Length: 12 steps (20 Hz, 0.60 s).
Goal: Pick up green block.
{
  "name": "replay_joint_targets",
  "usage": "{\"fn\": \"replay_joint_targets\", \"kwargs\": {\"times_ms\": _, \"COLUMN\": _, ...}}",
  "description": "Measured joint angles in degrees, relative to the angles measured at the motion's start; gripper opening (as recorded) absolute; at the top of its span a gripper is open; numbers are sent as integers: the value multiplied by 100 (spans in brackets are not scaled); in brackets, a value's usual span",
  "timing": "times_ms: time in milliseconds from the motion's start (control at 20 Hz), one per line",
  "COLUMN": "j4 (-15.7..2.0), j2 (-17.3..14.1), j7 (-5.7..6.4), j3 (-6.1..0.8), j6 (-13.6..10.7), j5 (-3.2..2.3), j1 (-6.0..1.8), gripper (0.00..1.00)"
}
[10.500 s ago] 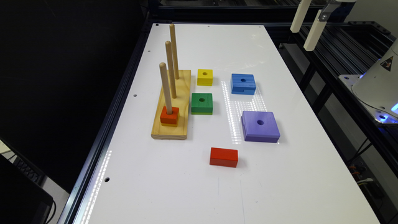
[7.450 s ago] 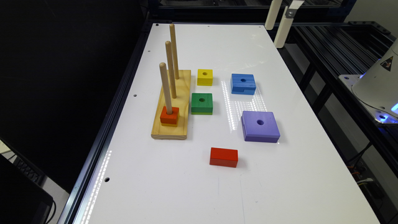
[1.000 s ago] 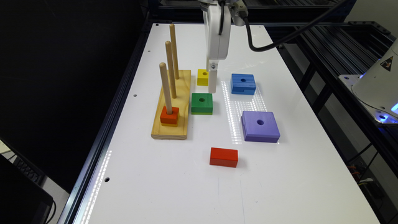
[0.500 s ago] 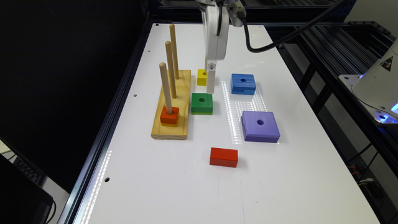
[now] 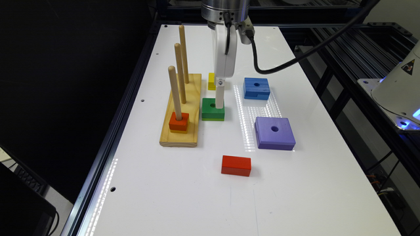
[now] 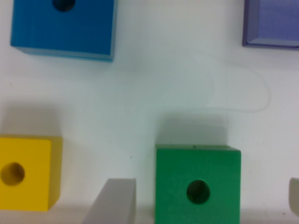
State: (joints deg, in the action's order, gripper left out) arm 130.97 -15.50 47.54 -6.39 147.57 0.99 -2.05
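Observation:
The green block (image 5: 210,114), square with a round centre hole, lies flat on the white table just beside the wooden peg base. My gripper (image 5: 219,100) comes down from above onto its far right part in the exterior view. The wrist view looks straight down on the green block (image 6: 177,186) with my gripper (image 6: 204,193) open. One grey finger (image 6: 114,203) stands off one side of the block and the other finger (image 6: 294,196) off the opposite side. Neither touches it.
A wooden base (image 5: 182,111) with three upright pegs holds a red block (image 5: 178,122). A small yellow block (image 5: 211,81) lies behind the gripper. A blue block (image 5: 256,88), a purple block (image 5: 274,132) and a red brick (image 5: 236,165) lie nearby.
The gripper has come in from the far right of the exterior view to above the green block. Over the last second it has sunk lower, towards the block.

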Motion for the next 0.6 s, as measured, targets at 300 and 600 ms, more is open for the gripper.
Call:
{"fn": "replay_joint_targets", "kwargs": {"times_ms": 300, "j4": -2, "j2": -11, "j7": 0, "j3": 0, "j6": 0, "j5": 0, "j1": 0, "gripper": 100}}
{"fn": "replay_joint_targets", "kwargs": {"times_ms": 600, "j4": -2, "j2": -271, "j7": 0, "j3": 2, "j6": 228, "j5": -4, "j1": 0, "gripper": 100}}
